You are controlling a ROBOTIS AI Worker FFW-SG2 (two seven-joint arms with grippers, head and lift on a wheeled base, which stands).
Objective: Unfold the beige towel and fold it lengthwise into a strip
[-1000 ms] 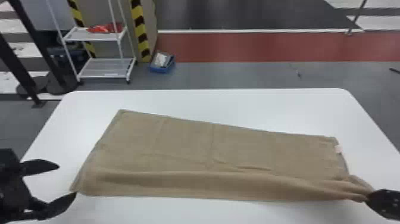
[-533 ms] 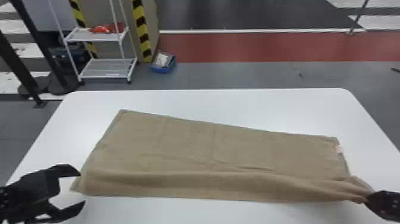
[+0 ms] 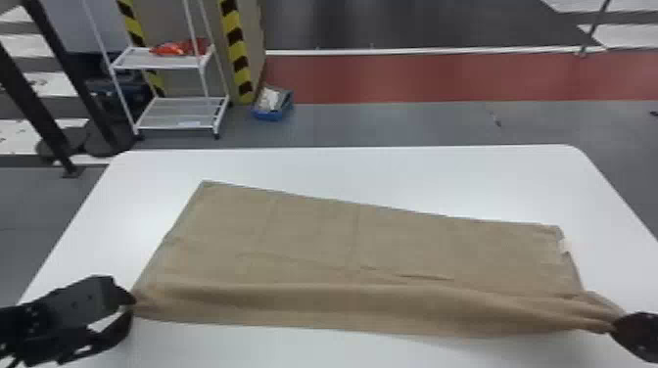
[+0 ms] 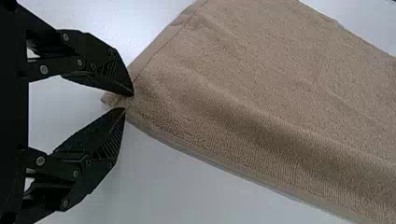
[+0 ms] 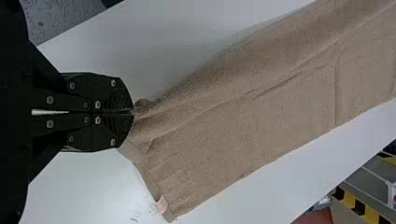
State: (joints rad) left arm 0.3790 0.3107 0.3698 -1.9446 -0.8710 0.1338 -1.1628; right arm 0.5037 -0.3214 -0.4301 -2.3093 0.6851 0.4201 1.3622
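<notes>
The beige towel (image 3: 313, 235) lies spread on the tabletop (image 3: 372, 169), its lengthwise fold being set up. The right gripper (image 5: 132, 112) pinches one near corner, fingers closed; the left gripper (image 4: 129, 101) brackets the other, fingers slightly parted, its hold uncertain. Next: secure both, then carry the near edge across.

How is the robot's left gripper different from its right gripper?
The left gripper has its fingers apart, with a corner of the towel between the tips; the right gripper has its fingers shut on the towel. The left gripper is at the towel's left end, and the right gripper is at its right end. Both are black.
</notes>
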